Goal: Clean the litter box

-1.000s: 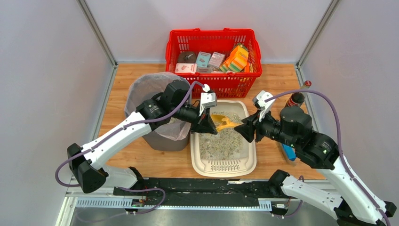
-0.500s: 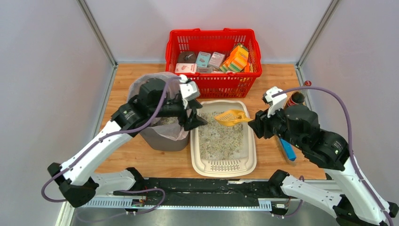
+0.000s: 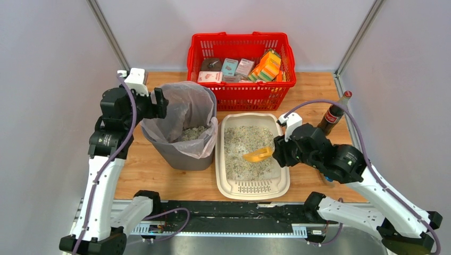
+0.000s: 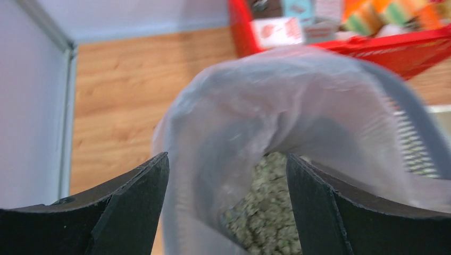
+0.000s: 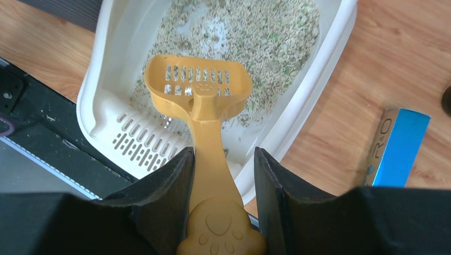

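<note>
In the middle of the wooden table (image 3: pixel 149 170), close to its near edge, the cream-white litter box (image 3: pixel 219 159) lies flat with its slotted grate (image 3: pixel 254 187) at the end nearest the arm bases and grey-white granules (image 3: pixel 247 139) spread over the rest of its floor. It sits just in front of the red mesh basket (image 3: pixel 239 96) of small boxes and just beside the grey bin (image 3: pixel 181 156), which stands on its left, lined with a clear bag (image 3: pixel 186 106) and holding a layer of granules at the bottom. The right gripper (image 3: pixel 276 151) reaches in over the tray's right rim, its two fingers pressed against the sides of the handle of a yellow-orange scoop (image 3: pixel 257 155). In the right wrist view the right gripper (image 5: pixel 220 159) clamps that handle just above its paw-print end, and the slotted head of the scoop (image 5: pixel 199 93) hangs above the litter box (image 5: pixel 103 90), over the granules. The left gripper (image 3: pixel 159 101) is raised at the far-left side of the bin, above the bag's edge. In the left wrist view the left gripper (image 4: pixel 228 159) has its jaws spread wide with nothing between them, and the bag (image 4: pixel 276 106) is blurred beyond. A cola bottle (image 3: pixel 334 113) stands upright to the right of the tray, and a blue packet (image 5: pixel 401 143) lies on the wood near the tray's right side.
</note>
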Motion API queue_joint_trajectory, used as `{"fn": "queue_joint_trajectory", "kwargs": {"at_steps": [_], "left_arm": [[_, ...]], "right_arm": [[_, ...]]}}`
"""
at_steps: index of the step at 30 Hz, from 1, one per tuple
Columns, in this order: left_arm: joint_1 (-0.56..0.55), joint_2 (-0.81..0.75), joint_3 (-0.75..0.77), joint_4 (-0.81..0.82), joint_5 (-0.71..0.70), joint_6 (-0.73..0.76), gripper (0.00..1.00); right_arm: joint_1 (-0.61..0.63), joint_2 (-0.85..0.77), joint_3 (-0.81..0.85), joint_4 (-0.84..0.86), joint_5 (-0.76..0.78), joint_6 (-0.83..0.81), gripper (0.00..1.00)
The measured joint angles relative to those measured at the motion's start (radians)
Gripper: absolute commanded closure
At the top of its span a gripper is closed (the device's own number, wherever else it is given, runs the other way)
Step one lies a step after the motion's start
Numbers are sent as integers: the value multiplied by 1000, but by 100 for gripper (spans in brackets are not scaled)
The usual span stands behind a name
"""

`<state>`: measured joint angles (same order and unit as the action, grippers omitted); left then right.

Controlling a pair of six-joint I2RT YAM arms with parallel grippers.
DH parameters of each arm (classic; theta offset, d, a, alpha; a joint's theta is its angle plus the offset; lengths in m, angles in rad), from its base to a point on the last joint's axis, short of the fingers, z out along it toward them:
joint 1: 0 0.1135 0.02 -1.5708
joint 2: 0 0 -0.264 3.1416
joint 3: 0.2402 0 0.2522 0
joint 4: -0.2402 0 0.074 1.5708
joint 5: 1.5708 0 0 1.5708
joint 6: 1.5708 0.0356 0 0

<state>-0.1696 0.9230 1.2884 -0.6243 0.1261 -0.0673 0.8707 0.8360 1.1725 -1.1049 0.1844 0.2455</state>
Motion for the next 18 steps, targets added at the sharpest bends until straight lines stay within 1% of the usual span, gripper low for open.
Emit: {"fn": "queue_joint_trajectory", "kwargs": {"at_steps": [2,6,11,13,14,16,17,18], "left_arm": [[62,-5,-41,-13,-34,-3,12],[138,36,-81,-30,-49,-15,13],[158,92,-134,-17,-37,-25,14],[158,90,-143,7,-29,-24,23],[158,87,-148,14,-25,-27,35],[158,81,-158,23,-20,-32,44],[158,79,-159,24,-18,-32,51],[158,77,-162,26,-17,-31,54]], "right_arm": [[23,2,-34,11,13,21,100],[82,37,-89,66,42,63,100],[157,120,-129,140,83,90,100],[170,161,-143,172,91,98,100],[173,180,-150,188,94,100,100],[176,225,-169,228,102,104,100],[176,245,-177,247,106,105,100],[177,265,-183,264,111,106,100]]}}
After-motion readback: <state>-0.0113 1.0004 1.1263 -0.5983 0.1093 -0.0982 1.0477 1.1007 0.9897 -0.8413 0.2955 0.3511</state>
